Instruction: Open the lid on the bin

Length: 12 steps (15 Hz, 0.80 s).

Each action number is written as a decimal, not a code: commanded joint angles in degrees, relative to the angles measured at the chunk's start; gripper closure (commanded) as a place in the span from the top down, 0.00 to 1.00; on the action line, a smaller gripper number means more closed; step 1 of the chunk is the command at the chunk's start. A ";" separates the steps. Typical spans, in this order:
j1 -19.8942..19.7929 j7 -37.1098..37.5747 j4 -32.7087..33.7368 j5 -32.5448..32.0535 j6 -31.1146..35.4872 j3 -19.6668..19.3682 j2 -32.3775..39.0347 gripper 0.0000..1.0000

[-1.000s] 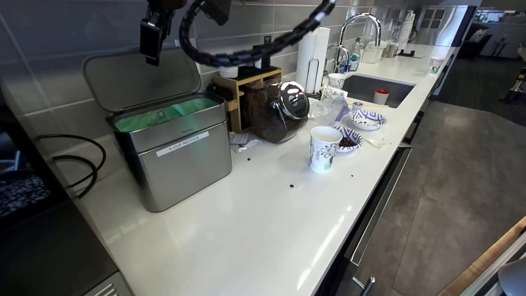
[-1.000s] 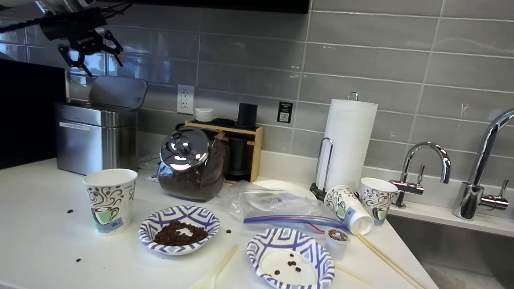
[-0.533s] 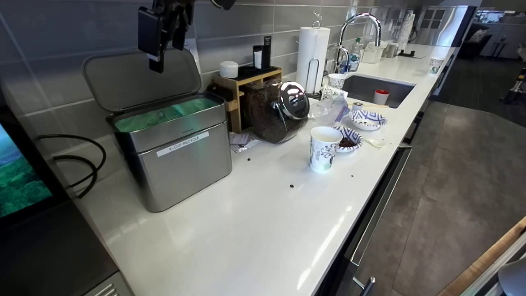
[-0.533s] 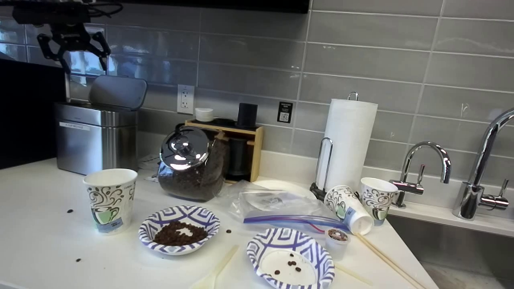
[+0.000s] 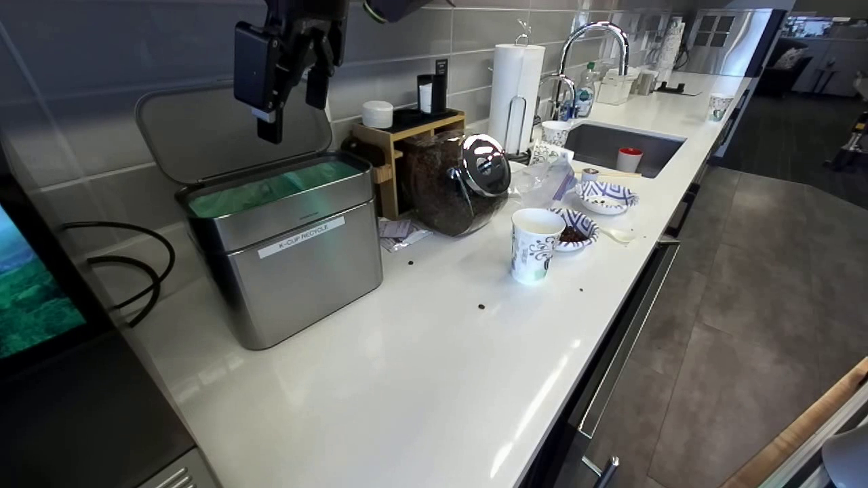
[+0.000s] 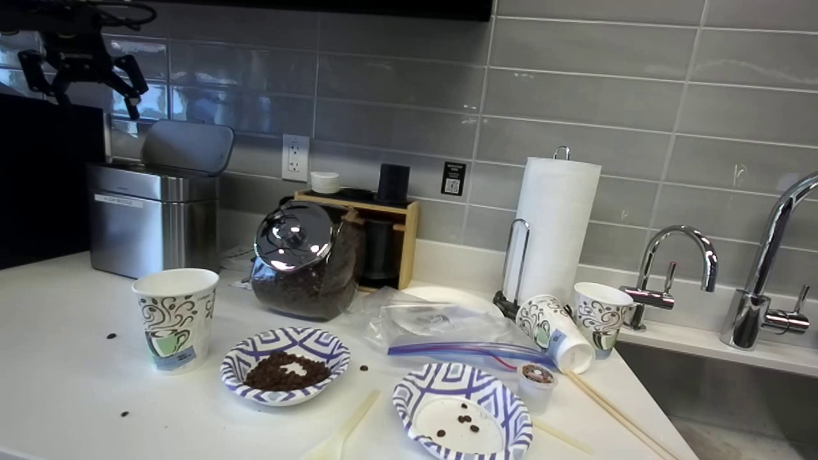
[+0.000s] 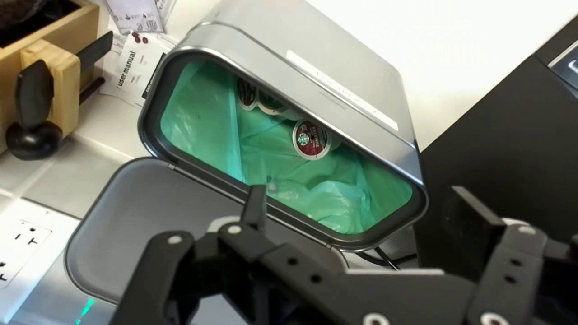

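The bin (image 5: 312, 285) is a boxy brushed-steel container with a white label and green lining, on the counter near the wall. It also shows in an exterior view (image 6: 150, 230) and in the wrist view (image 7: 356, 67). Its grey lid (image 5: 196, 135) stands raised on its rear hinge, tilted back towards the wall; it also shows in the wrist view (image 7: 158, 221). My gripper (image 5: 293, 114) is open and empty above the bin, apart from the lid. In the wrist view my gripper (image 7: 366, 201) has its fingers wide apart. Several coffee pods (image 7: 311, 139) lie inside the bin.
A black machine with a screen (image 5: 34, 285) stands beside the bin, with black cables (image 5: 159, 271) behind. A wooden box (image 5: 386, 163) and a glass jar (image 5: 454, 183) are on the other side. A paper cup (image 5: 532, 247) stands on the counter.
My gripper has come lower and turned to point more straight down, shifting left in an exterior view. It stays open. The bin and its raised lid have not moved.
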 commanded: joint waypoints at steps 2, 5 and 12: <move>0.30 8.03 -9.28 -0.64 0.61 -0.58 -7.45 1.00; -0.21 12.70 -13.10 -1.43 0.61 -0.18 -10.71 1.00; -1.69 20.48 -18.55 -5.26 0.34 1.04 -15.78 1.00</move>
